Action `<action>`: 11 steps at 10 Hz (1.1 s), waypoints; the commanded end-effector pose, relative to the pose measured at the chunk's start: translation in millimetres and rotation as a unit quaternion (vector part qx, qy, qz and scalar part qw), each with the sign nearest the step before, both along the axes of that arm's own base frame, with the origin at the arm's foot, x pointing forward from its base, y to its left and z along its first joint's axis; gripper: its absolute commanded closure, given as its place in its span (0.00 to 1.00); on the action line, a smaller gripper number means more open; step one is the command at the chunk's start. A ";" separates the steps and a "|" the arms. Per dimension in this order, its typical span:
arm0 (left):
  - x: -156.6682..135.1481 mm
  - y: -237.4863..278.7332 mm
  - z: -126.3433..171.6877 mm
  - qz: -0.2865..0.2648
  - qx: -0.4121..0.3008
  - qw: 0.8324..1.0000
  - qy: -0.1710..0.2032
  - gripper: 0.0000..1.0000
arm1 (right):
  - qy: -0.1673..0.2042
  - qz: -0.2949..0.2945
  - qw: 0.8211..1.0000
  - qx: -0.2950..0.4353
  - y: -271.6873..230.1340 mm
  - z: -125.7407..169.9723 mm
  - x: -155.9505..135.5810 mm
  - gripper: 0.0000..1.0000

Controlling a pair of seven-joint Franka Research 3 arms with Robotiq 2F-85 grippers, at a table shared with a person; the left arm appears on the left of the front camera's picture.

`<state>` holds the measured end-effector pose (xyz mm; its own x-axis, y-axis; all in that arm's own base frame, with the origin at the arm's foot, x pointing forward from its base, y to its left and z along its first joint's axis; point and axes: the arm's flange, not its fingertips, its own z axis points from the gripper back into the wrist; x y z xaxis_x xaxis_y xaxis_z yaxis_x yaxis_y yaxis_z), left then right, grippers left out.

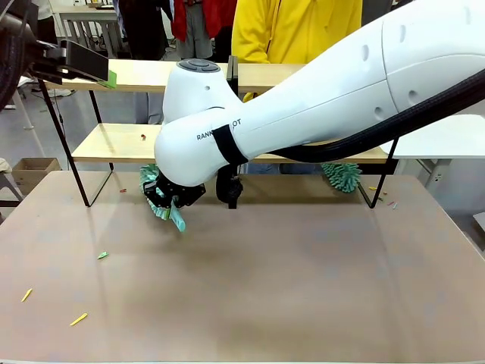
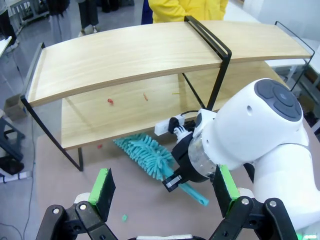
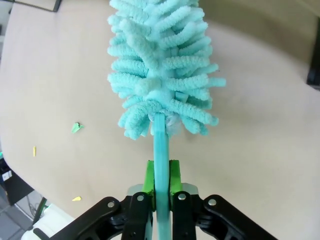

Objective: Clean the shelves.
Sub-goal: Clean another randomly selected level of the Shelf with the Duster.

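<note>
The shelves (image 1: 129, 76) stand at the far side of the table (image 1: 303, 303): two long light boards in a thin black frame, with a black upright in the middle. A person (image 1: 295, 30) in a yellow top stands right behind the shelves.

The right arm (image 1: 341, 98) crosses in front of the shelves and hides much of their middle and right half in the front view. The right gripper (image 1: 168, 199) hangs just in front of the shelves, left of the upright and below the level of the lower board. It is clenched on the thin handle of a teal duster (image 3: 162, 75). In the right wrist view both green pads (image 3: 149, 175) press flat against the handle, and the fluffy head points away from the fingers. In the left wrist view the head reaches the front edge of the lower board. Whether it touches the board or the table I cannot tell.

A second duster (image 1: 342, 176) lies under the lower board, near the shelves' right end.

The left gripper (image 1: 106, 74) hovers by the shelves' left end, about level with the top board. Its jaws are spread wide, with nothing between them.

Small red bits (image 2: 110, 101) lie on the lower board, left of the upright. A green scrap (image 1: 102, 255) and two yellow scraps (image 1: 78, 319) lie well in front of the shelves' left half.
</note>
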<state>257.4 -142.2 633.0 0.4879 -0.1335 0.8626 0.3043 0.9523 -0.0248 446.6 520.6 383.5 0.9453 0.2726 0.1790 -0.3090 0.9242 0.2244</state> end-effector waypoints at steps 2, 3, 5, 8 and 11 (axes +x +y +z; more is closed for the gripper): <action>0.4 0.6 0.6 0.002 0.000 1.000 -0.001 0.00 | 0.038 0.074 0.997 -0.004 27.8 2.7 12.7 0.88; 0.4 0.6 0.6 0.002 0.000 1.000 -0.001 0.00 | 0.048 0.099 0.994 -0.007 35.6 5.2 13.8 0.88; 0.4 0.6 0.6 0.002 0.000 1.000 -0.001 0.00 | 0.068 0.140 0.988 -0.019 43.7 9.6 17.5 0.88; 0.4 0.6 0.6 0.002 0.000 1.000 -0.001 0.00 | 0.150 0.256 0.954 -0.043 36.1 26.6 18.8 0.88; 0.4 0.6 0.6 0.002 0.000 1.000 -0.001 0.00 | 0.237 0.429 0.869 -0.073 20.2 45.8 16.3 0.88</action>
